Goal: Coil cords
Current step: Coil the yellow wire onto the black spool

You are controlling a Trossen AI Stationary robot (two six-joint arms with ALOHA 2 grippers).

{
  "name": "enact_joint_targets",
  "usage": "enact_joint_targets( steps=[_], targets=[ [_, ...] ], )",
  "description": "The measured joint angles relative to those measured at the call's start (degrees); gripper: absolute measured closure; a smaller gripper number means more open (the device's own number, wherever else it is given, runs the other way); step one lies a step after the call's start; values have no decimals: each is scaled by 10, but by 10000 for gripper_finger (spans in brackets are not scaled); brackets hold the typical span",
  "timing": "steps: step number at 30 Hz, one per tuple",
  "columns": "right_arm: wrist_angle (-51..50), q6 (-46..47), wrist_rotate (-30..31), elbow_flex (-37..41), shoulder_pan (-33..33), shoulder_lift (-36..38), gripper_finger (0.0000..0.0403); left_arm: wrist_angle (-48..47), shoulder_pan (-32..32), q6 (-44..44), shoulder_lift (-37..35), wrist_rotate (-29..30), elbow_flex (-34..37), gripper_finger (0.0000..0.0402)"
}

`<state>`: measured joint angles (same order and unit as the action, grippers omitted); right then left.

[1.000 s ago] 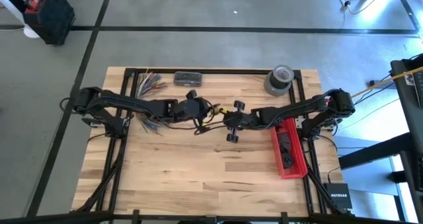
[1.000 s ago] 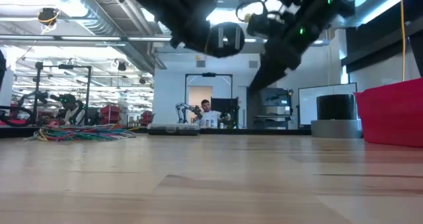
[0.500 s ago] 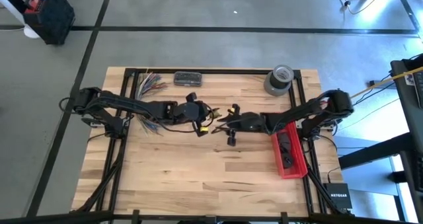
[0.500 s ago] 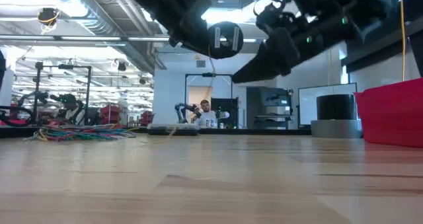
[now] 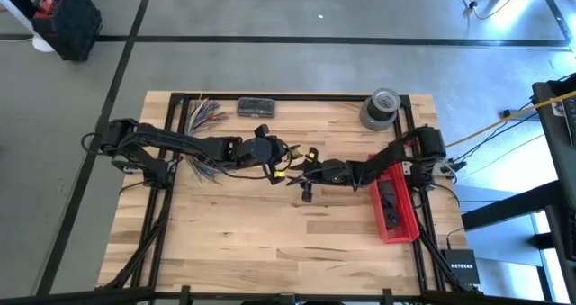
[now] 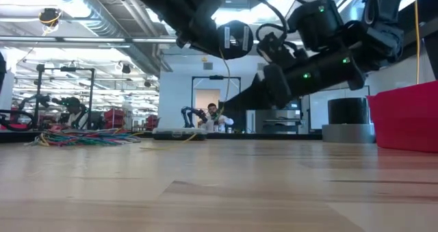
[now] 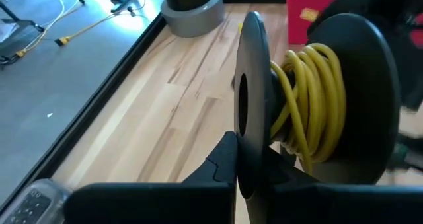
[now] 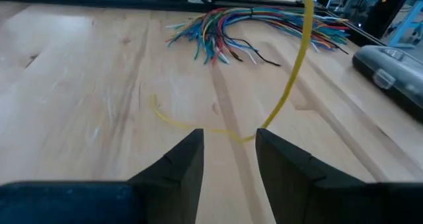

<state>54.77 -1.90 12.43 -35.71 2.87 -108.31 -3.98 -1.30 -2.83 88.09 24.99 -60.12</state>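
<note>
From above, the left end effector reaches over the middle of the wooden desk, and the right end effector meets it just beside, the two almost touching near a small yellow patch of cord. At the desk's far edge lie a bundle of multicoloured wires, a flat grey case and a grey tape roll; a red bin sits at the right side under the right arm. In the level view both arms hang above the desk, and a thin yellow cord drops from the left arm's round spool toward the far part of the surface; the coloured wires lie at the left, the red bin and tape roll at the right, and a person sits in the room behind. The left wrist view shows the spool with two dark discs and yellow cord wound in several turns between them; I cannot tell from this how the left end effector's fingers stand. The right wrist view shows the right end effector with its fingers spread apart, nothing between them; the yellow cord hangs down ahead of them and its end trails in a loose curve on the wood, with the multicoloured wires beyond.
</note>
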Motion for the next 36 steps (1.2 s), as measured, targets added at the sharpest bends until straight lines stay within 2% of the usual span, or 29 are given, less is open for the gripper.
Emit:
enact_joint_targets(
  steps=[7, 12, 17, 21, 26, 28, 30, 32, 36],
  targets=[
    [5, -1, 4, -36, 1, -58, 260, 3, -2, 1, 0, 0, 0, 402],
    [8, -1, 37, -38, 1, -62, 260, 3, -2, 3, 0, 0, 0, 402],
    [12, -11, 25, -38, 1, -62, 265, 1, -2, 3, 0, 0, 0, 402],
    [13, -12, 14, -38, 1, -62, 299, 5, -2, 6, 0, 0, 0, 402],
    [-5, -23, 17, -38, 1, -61, 383, 1, -2, 11, -2, 0, 0, 402],
    [-37, -34, 40, -35, 1, -48, 393, -13, -2, 12, -7, 0, 0, 402],
    [-73, -34, 80, -30, 2, -20, 385, -52, -7, 2, -21, 5, 0, 402],
    [-98, -33, 112, -16, 1, 14, 384, -86, -15, -5, -36, 30, 0, 402],
    [-134, -17, 127, 22, -7, 79, 397, -127, -30, -13, -53, 49, 0, 402]
  ],
)
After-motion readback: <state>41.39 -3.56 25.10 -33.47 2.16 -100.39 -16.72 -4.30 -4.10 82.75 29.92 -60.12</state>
